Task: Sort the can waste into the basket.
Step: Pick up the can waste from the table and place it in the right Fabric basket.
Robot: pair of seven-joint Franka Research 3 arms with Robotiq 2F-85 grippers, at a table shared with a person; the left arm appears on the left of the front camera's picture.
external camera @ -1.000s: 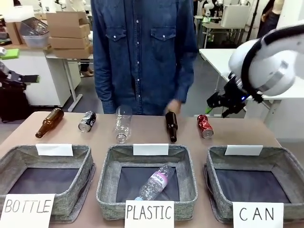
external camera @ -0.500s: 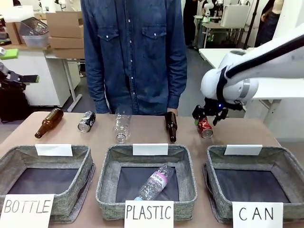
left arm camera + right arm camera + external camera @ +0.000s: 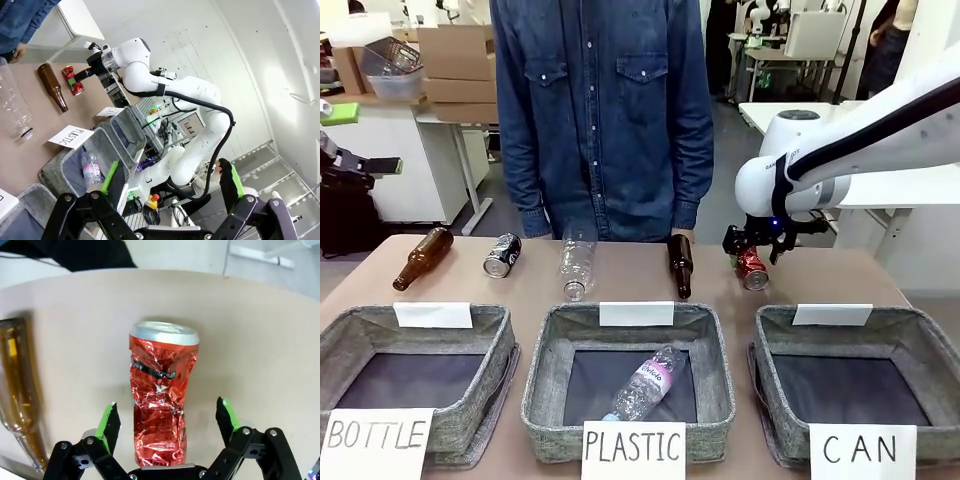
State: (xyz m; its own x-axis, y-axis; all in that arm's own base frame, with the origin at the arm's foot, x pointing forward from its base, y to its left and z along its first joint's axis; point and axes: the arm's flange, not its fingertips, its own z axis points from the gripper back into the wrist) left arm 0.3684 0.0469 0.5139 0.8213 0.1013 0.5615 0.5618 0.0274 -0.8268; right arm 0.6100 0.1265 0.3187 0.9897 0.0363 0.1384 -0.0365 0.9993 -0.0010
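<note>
Right gripper [image 3: 73, 80], jaws apart, straddles red can [image 3: 78, 89] beside brown bottle [image 3: 52, 86]

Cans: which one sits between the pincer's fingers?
The crumpled red can, at the row's right end, straddled by the open right pincer. The dark can lies far to the left, beside a brown bottle.

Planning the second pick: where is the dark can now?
In the front view the dark can lies on the far left of the table, between a brown bottle and a clear plastic bottle.
</note>
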